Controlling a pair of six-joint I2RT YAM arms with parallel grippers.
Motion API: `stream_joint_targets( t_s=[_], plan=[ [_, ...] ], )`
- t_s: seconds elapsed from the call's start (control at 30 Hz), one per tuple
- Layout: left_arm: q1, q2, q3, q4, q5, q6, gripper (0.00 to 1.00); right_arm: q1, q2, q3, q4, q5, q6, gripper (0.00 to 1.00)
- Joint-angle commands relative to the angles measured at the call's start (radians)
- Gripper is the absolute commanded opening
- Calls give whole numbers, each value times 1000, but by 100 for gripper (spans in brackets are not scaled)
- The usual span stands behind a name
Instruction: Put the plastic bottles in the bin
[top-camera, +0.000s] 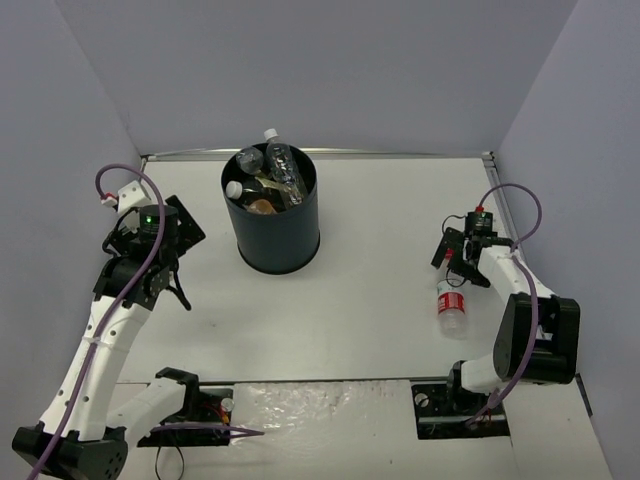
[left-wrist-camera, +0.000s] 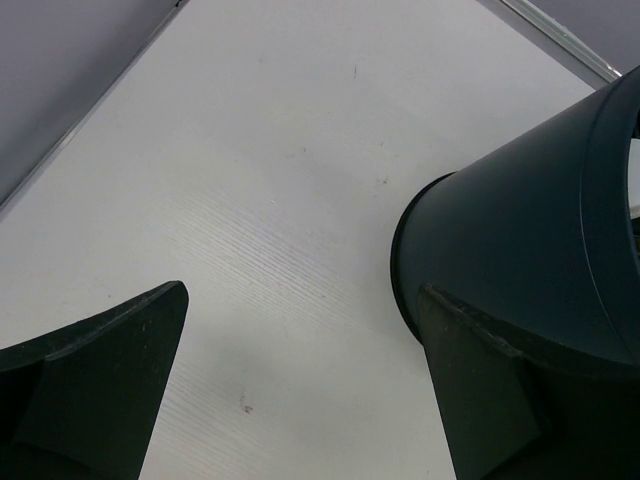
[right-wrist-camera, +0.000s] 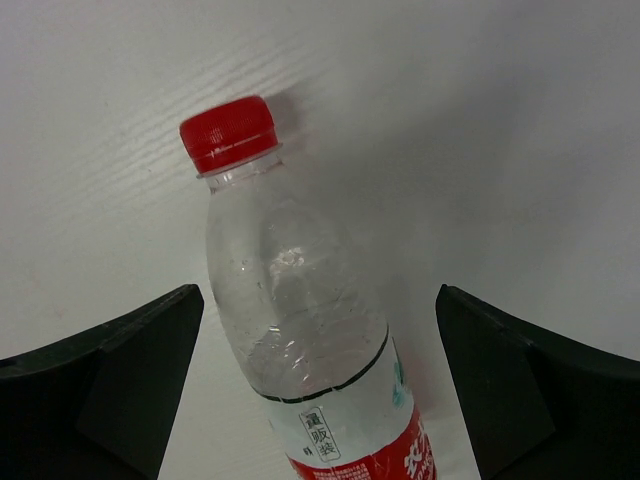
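Red-capped bottle lay on worktop, seemingly empty, so light, crushable, slick; right fingers hung spread above, best closed mid-body.

A white tabletop is lying between pale lilac walls, a metal strip running along its far edge and a shiny wrinkled sheet sitting at its near edge.

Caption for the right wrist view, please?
Open right claw above the red-capped bottle, which lies on the white table.
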Motion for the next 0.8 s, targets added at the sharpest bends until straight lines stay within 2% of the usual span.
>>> stream_joint_targets(
  t_s=[0.0,0.07,0.1,0.17,0.2,0.3,0.37,0.47,0.57,0.7,0.77],
  plan=[
    [43,-7,18,49,56,-4,97,44,32,-35,56,-3,47,100],
    [58,-14,8,61,68,2,97,91,54,-24,55,40,61,95],
    [64,-16,7,62,68,4,97,108,64,-20,55,49,66,85],
    [76,-18,6,58,70,5,97,149,71,5,53,86,77,55],
    [79,-18,8,57,71,5,97,169,63,27,50,104,80,44],
    [85,-22,11,51,78,5,97,255,14,148,43,147,60,28],
    [88,-27,9,52,81,5,97,325,-16,243,42,184,21,25],
    [89,-36,9,46,79,4,97,511,-33,455,57,237,-71,21],
    [92,-48,9,37,70,-1,97,660,-10,649,135,194,-156,20],
    [97,-68,-1,37,62,-8,97,806,54,830,430,22,-246,21],
    [98,-74,-5,42,65,-10,97,861,132,885,551,0,-258,21]
  ],
)
